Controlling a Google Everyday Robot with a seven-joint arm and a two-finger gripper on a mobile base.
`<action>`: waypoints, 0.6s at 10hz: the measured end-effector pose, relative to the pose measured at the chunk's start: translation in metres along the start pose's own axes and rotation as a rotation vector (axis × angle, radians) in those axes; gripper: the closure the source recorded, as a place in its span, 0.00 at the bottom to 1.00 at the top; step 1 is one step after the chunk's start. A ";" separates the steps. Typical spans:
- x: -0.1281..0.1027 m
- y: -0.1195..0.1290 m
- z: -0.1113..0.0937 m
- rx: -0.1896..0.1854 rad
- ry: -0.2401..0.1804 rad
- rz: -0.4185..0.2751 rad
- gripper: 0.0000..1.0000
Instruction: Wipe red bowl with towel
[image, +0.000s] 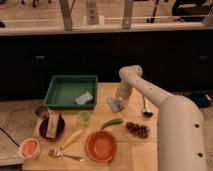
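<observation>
The red bowl (101, 145) sits empty near the front edge of the wooden table (145, 150). A small pale blue-grey towel (115, 104) lies crumpled on the table behind it, right of the green bin. My gripper (119, 98) points down right at the towel, touching or just above its top. The white arm runs from the lower right up and over to it.
A green bin (62, 90) at the back left holds a pale sponge-like piece (84, 98). Around the bowl are a small green cup (84, 117), a green vegetable (111, 122), grapes (137, 129), a yellow item (71, 139), a fork (65, 155), a dark plate (51, 127), an orange bowl (29, 148) and a spoon (145, 108).
</observation>
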 end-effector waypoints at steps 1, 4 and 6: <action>0.000 0.001 0.000 -0.005 0.001 -0.001 1.00; 0.005 0.009 -0.003 -0.009 -0.005 0.009 1.00; 0.029 0.032 -0.011 -0.008 -0.005 0.020 1.00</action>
